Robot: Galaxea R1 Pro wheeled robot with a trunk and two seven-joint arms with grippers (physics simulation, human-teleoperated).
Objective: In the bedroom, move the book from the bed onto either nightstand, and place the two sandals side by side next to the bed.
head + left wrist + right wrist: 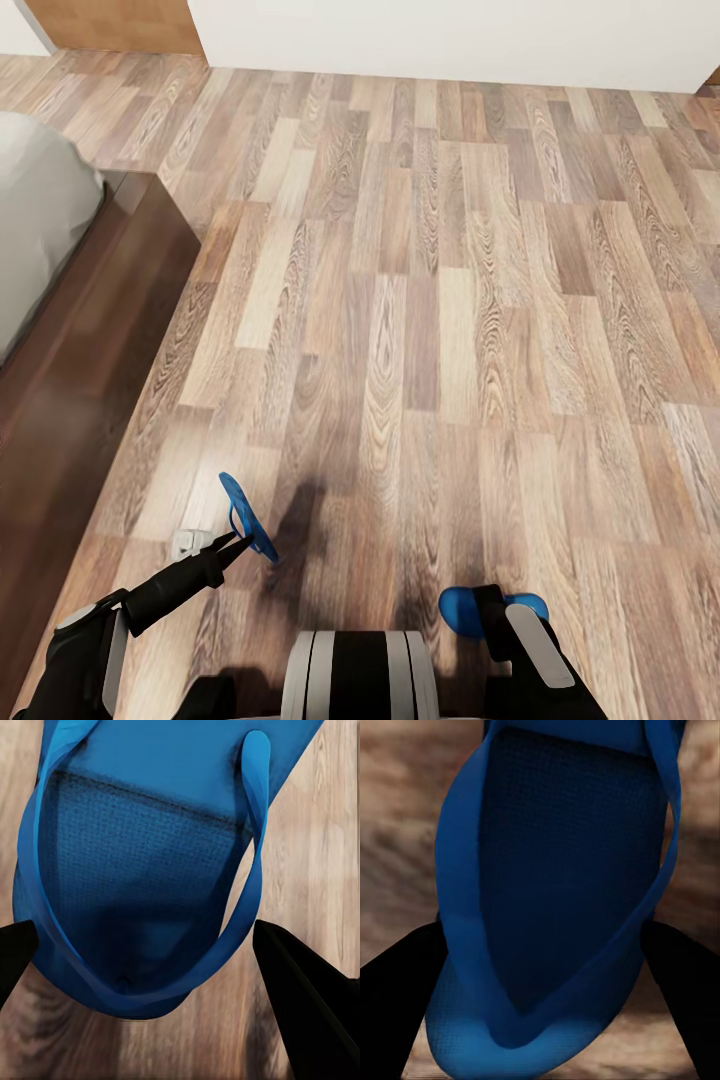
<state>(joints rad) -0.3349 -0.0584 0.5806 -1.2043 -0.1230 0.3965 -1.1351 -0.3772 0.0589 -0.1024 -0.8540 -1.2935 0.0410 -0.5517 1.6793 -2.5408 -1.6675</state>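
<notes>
Sandals are riding in both grippers: the right gripper (497,612) is clamping one blue sandal (462,608) low beside the robot's trunk, and the left gripper (238,541) is pinching the other sandal (246,517) on edge above the plank floor (440,330). Farther off to the left, the bed (40,215) is lying alongside. Judging by this, the placing step is underway; next both need lowering flat, side by side, near the bed frame.

Setting: a bedroom in a home, rendered in simulation. A pale grey mattress (35,230) on a dark brown wooden platform frame (95,330) is seen at one side. Brown-grey wood plank floor (450,330) is laid throughout, bounded by a white wall (450,40) and a brown door (120,25).
</notes>
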